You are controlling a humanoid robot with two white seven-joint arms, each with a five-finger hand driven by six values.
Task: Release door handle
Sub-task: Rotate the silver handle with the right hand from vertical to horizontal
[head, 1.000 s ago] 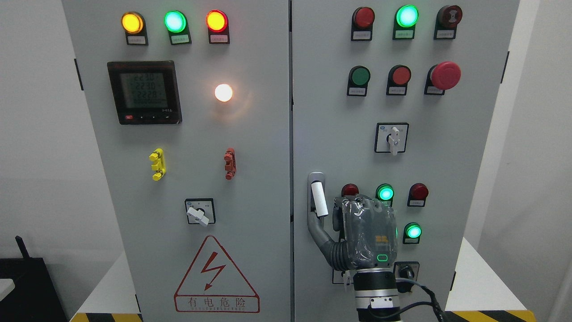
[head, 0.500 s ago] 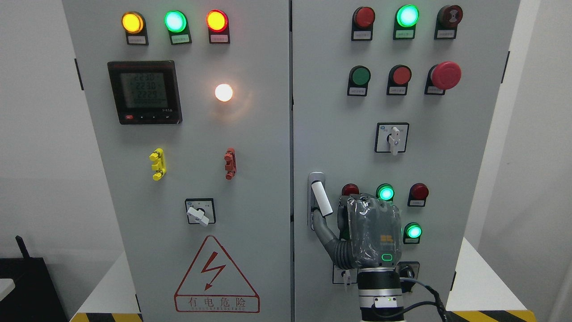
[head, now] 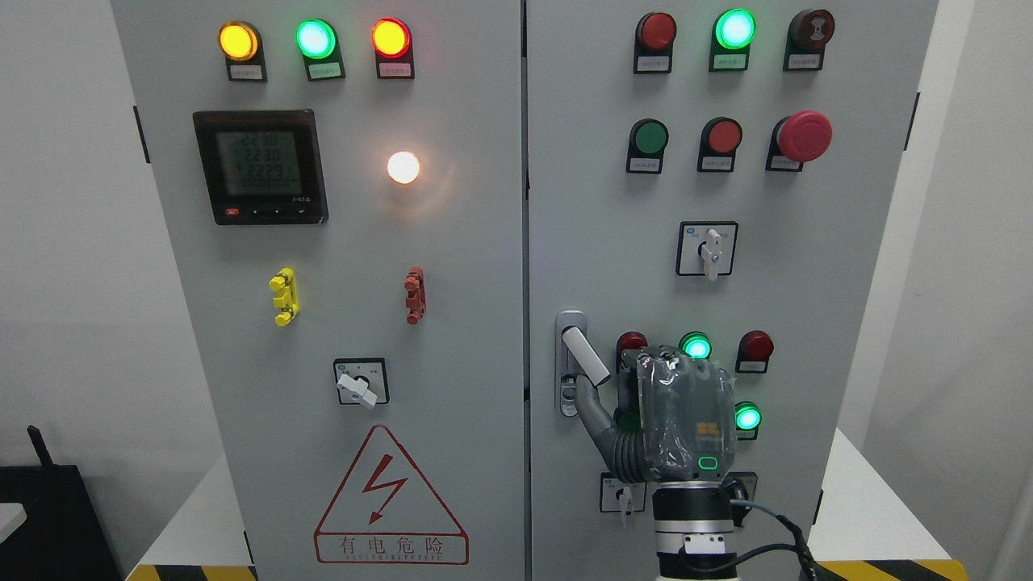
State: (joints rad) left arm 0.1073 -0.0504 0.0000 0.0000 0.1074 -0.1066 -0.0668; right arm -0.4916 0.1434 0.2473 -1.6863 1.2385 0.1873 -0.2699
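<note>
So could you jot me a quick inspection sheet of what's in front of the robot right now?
Surface: grey two-door cabinet, doors shut.
Job's things: white door handle on the right door, swung out at a tilt.
Clutter: nothing seen.
Hands: right hand below the handle, thumb reaching up toward it, contact unclear; left not in view.
Cables: black cable at the wrist.
Surroundings: lit lamps, red mushroom button, meter, hazard triangle, white walls.

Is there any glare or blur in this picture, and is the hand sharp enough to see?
Head view: the white lamp blooms, with a warm halo on the grey door; the green lamps glow softly; the meter digits stay readable; the right hand and door handle look sharp.
</note>
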